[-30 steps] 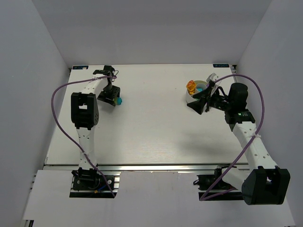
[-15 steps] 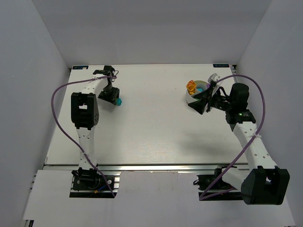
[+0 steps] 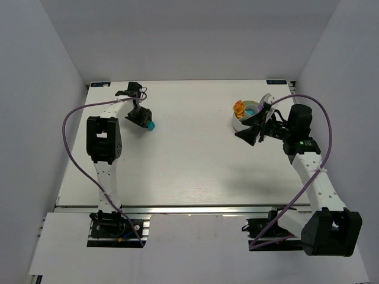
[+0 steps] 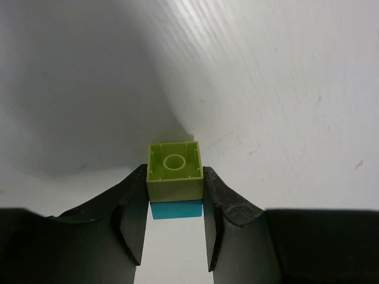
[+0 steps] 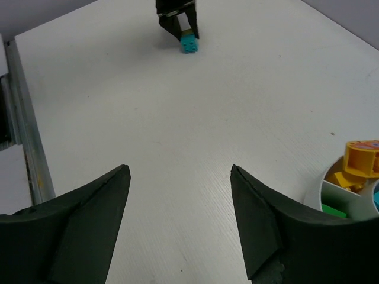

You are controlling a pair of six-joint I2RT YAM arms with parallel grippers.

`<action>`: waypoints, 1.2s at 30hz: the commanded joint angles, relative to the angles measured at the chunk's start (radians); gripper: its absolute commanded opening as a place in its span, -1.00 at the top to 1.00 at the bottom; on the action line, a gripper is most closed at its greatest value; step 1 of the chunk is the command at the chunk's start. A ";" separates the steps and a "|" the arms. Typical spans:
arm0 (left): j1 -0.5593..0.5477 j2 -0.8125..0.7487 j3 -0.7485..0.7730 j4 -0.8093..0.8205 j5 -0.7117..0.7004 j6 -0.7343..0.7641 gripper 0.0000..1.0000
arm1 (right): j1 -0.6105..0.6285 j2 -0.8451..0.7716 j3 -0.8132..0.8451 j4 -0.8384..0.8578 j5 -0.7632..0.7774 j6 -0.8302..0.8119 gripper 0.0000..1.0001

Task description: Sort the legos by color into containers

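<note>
Brick stack (image 4: 174, 175), yellow-green on cyan, is pinched in the left gripper (image 3: 141, 117), far to the left of the white bowl (image 3: 241, 123). The right gripper (image 5: 179, 171) is spread wide and empty, just beside the bowl. The stack has to go right across the table (image 3: 189, 165).

Brick stack (image 4: 174, 171) in my left claw (image 4: 174, 180), far-left on the table (image 3: 189, 160). Bowl (image 3: 240, 125) far-right, bricks (image 5: 341, 177) inside, my right claw (image 3: 249, 134) beside it.
</note>
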 commanded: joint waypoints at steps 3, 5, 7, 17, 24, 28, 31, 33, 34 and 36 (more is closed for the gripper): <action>-0.014 -0.248 -0.308 0.425 0.274 0.395 1.00 | 0.021 0.032 0.061 -0.108 -0.171 -0.073 -0.56; -0.014 -0.386 -0.489 0.633 0.429 0.469 1.00 | 0.047 0.053 0.079 -0.117 -0.161 -0.050 -0.56; -0.025 -0.463 -0.562 0.701 0.506 0.503 1.00 | 0.099 0.104 0.119 -0.160 -0.136 -0.042 -0.55; -0.181 -0.772 -0.923 1.339 0.709 0.591 1.00 | 0.345 0.355 0.261 -0.133 0.143 0.192 0.57; -0.247 -0.781 -0.975 1.461 0.602 0.543 1.00 | 0.399 0.357 0.261 0.038 0.244 0.389 -0.70; -0.280 -0.773 -0.984 1.508 0.519 0.476 1.00 | 0.414 0.380 0.253 0.068 0.254 0.432 -0.79; -0.298 -0.750 -0.975 1.541 0.522 0.413 1.00 | 0.411 0.401 0.228 0.122 0.201 0.476 -0.78; -0.307 -0.720 -0.961 1.556 0.531 0.353 1.00 | 0.416 0.415 0.219 0.165 0.175 0.479 -0.79; -0.307 -0.712 -0.957 1.541 0.516 0.329 1.00 | 0.417 0.414 0.212 0.176 0.192 0.478 -0.79; -0.316 -0.706 -0.947 1.510 0.479 0.269 1.00 | 0.423 0.391 0.198 0.211 0.264 0.449 -0.79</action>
